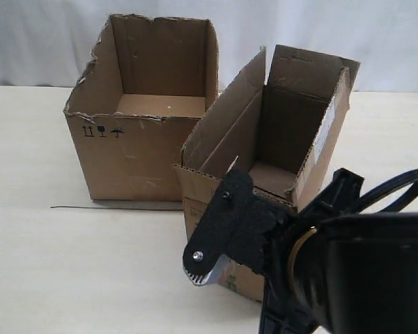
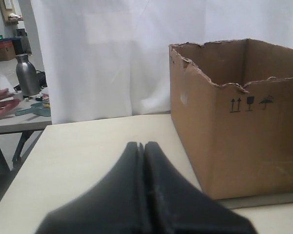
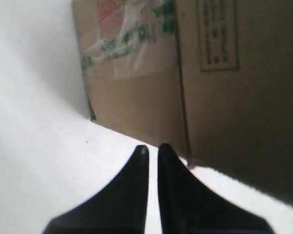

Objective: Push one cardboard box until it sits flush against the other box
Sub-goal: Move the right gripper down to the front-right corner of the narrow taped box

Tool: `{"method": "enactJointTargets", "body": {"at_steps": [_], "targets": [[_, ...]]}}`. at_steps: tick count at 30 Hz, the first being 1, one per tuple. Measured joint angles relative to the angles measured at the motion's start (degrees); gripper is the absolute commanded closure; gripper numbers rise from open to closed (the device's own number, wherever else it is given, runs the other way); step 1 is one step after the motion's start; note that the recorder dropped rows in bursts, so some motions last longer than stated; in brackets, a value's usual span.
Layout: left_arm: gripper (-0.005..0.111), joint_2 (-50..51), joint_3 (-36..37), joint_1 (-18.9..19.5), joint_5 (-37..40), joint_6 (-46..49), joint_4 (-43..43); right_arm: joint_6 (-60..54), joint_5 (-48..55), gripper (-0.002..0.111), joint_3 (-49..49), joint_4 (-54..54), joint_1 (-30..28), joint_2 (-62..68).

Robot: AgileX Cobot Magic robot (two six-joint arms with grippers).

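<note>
The cardboard box, narrow with long top flaps, stands skewed at the right. Its red label and green-printed tape show in the right wrist view. The other box, wide with a torn rim and black symbols, stands at the back left. The two meet near one corner, and a wedge of space opens between their sides. My right gripper is low at the narrow carton's near face, shut with a thin slit and holding nothing. My left gripper is shut and empty, left of the wide carton and apart from it.
A thin dark wire lies on the pale table along the wide carton's front base. A white curtain hangs behind. Past the table's left edge a side table holds a metal bottle, with a person's hand beside it.
</note>
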Motion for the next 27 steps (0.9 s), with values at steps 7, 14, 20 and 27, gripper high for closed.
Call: {"method": "enactJointTargets", "body": {"at_steps": [7,14,20,27], "targets": [[0.107,0.00,0.00,0.00,0.00,0.00,0.00,-0.38,-4.03,0.103,0.13,8.43,0.00,-10.74],[0.107,0.00,0.00,0.00,0.00,0.00,0.00,4.94,-12.43,0.103,7.31,6.94,0.00,-13.39],[0.107,0.00,0.00,0.00,0.00,0.00,0.00,18.88,-22.89,0.103,18.13,-2.09,0.00,-13.39],[0.107,0.00,0.00,0.00,0.00,0.02,0.00,43.42,-33.70,0.103,27.32,-20.19,0.00,-13.39]]}}
